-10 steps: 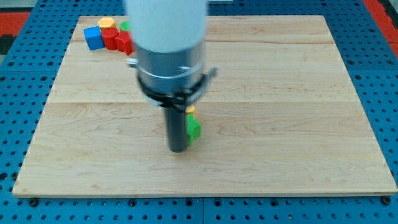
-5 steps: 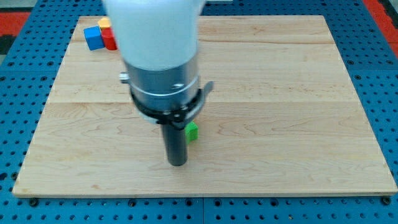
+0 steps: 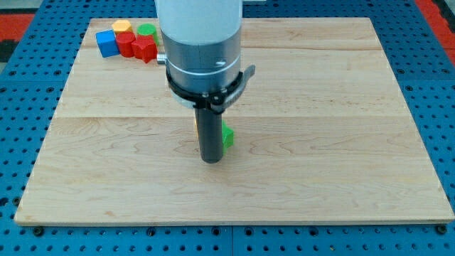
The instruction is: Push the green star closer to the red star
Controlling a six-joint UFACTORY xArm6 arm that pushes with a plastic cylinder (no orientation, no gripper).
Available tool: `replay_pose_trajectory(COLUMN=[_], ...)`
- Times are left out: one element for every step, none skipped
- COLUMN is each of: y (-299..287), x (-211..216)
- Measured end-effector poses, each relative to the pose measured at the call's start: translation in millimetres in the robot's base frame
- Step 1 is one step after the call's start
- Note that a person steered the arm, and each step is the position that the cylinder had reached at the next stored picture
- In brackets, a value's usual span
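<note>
My tip [image 3: 210,160] rests on the wooden board [image 3: 341,142] a little left of the view's middle. A green block [image 3: 227,137], the green star by its jagged edge, pokes out on the rod's right side and touches it; most of it is hidden behind the rod. A sliver of yellow shows at the rod's left edge. The red star [image 3: 145,48] lies far off at the view's top left, in a cluster of blocks.
In the top-left cluster are a blue cube [image 3: 107,43], a yellow round block [image 3: 121,27], a green round block [image 3: 146,30] and another red block [image 3: 127,45]. The arm's wide body hides the board's top middle.
The arm swung left and then back right and slightly up the view. The green block stays beside the rod, now a little higher in the view.
</note>
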State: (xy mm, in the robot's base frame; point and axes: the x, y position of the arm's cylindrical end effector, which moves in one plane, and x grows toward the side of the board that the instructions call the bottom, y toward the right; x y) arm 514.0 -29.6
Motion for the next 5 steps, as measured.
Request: replay_pose_trajectory(y=[-4, 33, 45, -27, -46], x=[-19, 7, -21, -42, -75])
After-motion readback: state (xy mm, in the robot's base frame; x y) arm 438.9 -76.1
